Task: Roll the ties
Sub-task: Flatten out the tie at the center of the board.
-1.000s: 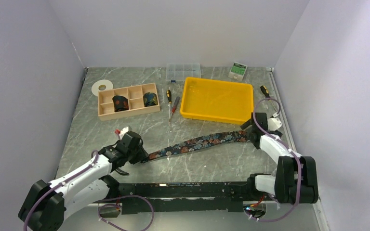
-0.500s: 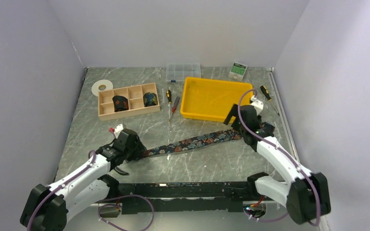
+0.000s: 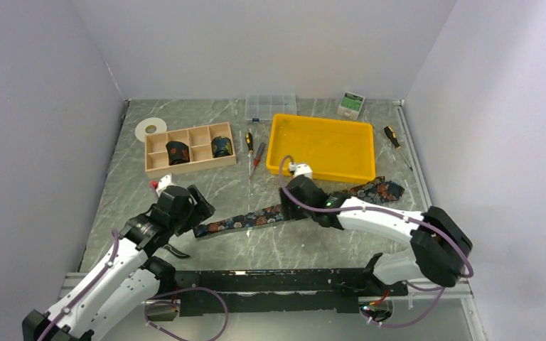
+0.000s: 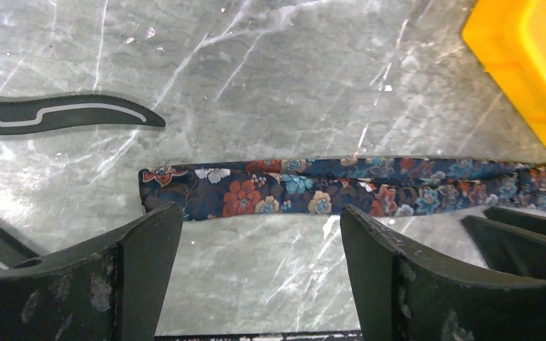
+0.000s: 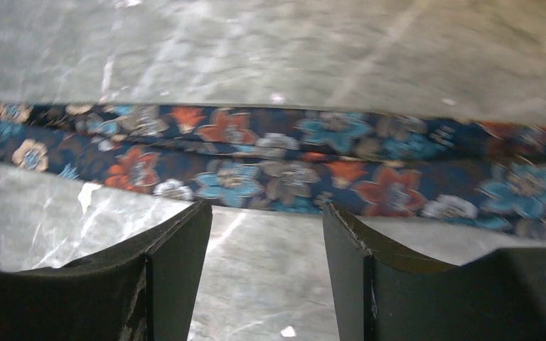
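**Inspector A:** Position of the work item?

**Inspector B:** One unrolled tie (image 3: pixel 242 221) lies flat on the marble table (image 3: pixel 313 245). In the overhead view it runs as a long strip from left of centre up toward the right. Its right end lies just below the lower right corner of the yellow tray (image 3: pixel 317 172). Two rolled ties (image 3: pixel 177 151) sit in separate compartments of the wooden box (image 3: pixel 185 169) at upper left.

**Inspector A:** Left gripper?

**Inspector B:** The left gripper (image 3: pixel 200 208) stands at the strip's left end. In its own wrist view the left gripper (image 4: pixel 259 220) has its jaws spread wide, with bare marble between them. The tie (image 4: pixel 341 188) crosses the middle of that frame just beyond the fingertips, its squared end at the left. Nothing is held.

**Inspector A:** Right gripper?

**Inspector B:** The right gripper (image 3: pixel 289 204) is over the middle of the strip. Its wrist view is somewhat blurred. There the right gripper (image 5: pixel 264 213) has its jaws parted, with only marble between the fingers. The tie (image 5: pixel 277 160) runs across the frame just past the tips. No fabric is gripped. Whether the tips touch the cloth, I cannot tell.

**Inspector A:** Other items nearby?

**Inspector B:** A dark pliers handle (image 4: pixel 64 117) with a pale stripe lies at upper left of the left wrist view, apart from the tie.
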{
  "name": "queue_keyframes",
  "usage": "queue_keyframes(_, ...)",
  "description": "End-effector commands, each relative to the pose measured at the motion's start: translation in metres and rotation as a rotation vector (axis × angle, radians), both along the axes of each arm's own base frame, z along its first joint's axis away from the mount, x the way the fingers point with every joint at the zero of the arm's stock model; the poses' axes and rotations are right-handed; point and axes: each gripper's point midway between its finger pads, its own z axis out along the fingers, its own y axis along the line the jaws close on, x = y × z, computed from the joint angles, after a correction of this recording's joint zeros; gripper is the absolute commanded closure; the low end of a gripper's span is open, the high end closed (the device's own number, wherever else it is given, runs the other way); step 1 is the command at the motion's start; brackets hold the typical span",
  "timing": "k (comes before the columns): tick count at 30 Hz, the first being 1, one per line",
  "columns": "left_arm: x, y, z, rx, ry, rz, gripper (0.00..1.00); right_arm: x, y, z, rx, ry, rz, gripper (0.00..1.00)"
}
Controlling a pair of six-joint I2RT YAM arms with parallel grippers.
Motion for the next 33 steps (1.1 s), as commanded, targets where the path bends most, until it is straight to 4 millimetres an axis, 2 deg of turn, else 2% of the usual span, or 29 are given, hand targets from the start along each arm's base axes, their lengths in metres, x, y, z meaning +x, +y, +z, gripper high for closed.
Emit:
queue_keyframes(1,-0.014,0.014,0.023,0.003,-0.015,0.035,0.14,0.015,0.042,0.027,-0.102,-0.180,0.160,0.37)
queue_keyframes(4,-0.021,0.025,0.028,0.012,-0.026,0.081,0.14,0.015,0.062,0.017,-0.160,-0.180,0.230,0.37)
queue_keyframes(6,-0.021,0.023,0.029,-0.011,-0.039,0.078,0.15,0.014,0.070,0.011,-0.188,-0.168,0.259,0.39)
queue_keyframes(9,-0.022,0.021,0.029,-0.024,-0.029,0.079,0.15,0.012,0.077,0.000,-0.223,-0.147,0.280,0.44)
queue_keyframes(14,-0.023,0.022,0.027,-0.001,-0.004,0.078,0.15,-0.007,0.085,-0.009,-0.223,-0.116,0.325,0.43)
queue_keyframes(17,-0.022,0.021,0.025,-0.003,-0.003,0.074,0.15,-0.014,0.085,-0.018,-0.256,-0.103,0.334,0.43)
queue_keyframes(21,-0.022,0.020,0.023,-0.005,-0.004,0.070,0.15,-0.015,0.081,-0.026,-0.275,-0.089,0.323,0.52)
queue_keyframes(27,-0.022,0.019,0.022,-0.008,-0.003,0.066,0.15,-0.020,0.077,-0.037,-0.288,-0.059,0.327,0.58)
queue_keyframes(33,-0.023,0.017,0.020,-0.010,0.008,0.057,0.15,-0.023,0.076,-0.042,-0.291,-0.048,0.334,0.73)
